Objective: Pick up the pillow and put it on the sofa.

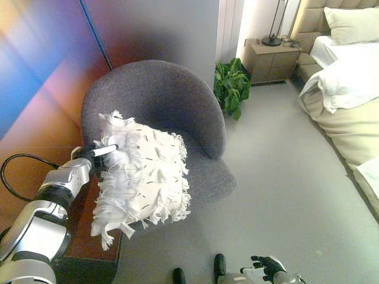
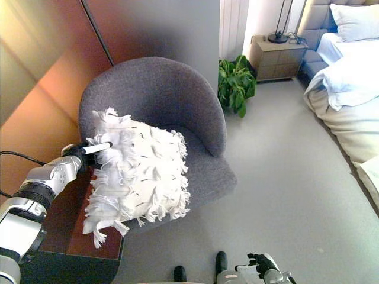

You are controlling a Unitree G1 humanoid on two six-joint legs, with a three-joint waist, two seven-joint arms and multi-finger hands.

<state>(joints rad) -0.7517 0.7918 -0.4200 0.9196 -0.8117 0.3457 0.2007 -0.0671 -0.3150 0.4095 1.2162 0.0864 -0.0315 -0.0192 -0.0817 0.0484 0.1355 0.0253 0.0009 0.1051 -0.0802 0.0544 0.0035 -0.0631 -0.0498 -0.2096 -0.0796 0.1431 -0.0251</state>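
Note:
A white fringed pillow point(image 1: 145, 174) leans tilted over the seat and left side of the grey round-backed armchair point(image 1: 160, 94); its lower corner hangs past the seat's front edge. My left hand point(image 1: 95, 157) comes in from the lower left and is shut on the pillow's left edge, one white-tipped finger lying across the fringe. My right hand point(image 1: 267, 267) hangs low at the bottom of the view, far from the chair, with relaxed fingers and nothing in it.
A reddish wooden side surface point(image 1: 83, 245) lies under my left arm, against the wood-panelled wall. A potted green plant point(image 1: 232, 86) stands right of the chair. Behind it are a nightstand point(image 1: 272, 59) with a lamp and a bed point(image 1: 346, 89). Grey floor point(image 1: 284, 177) lies to the right.

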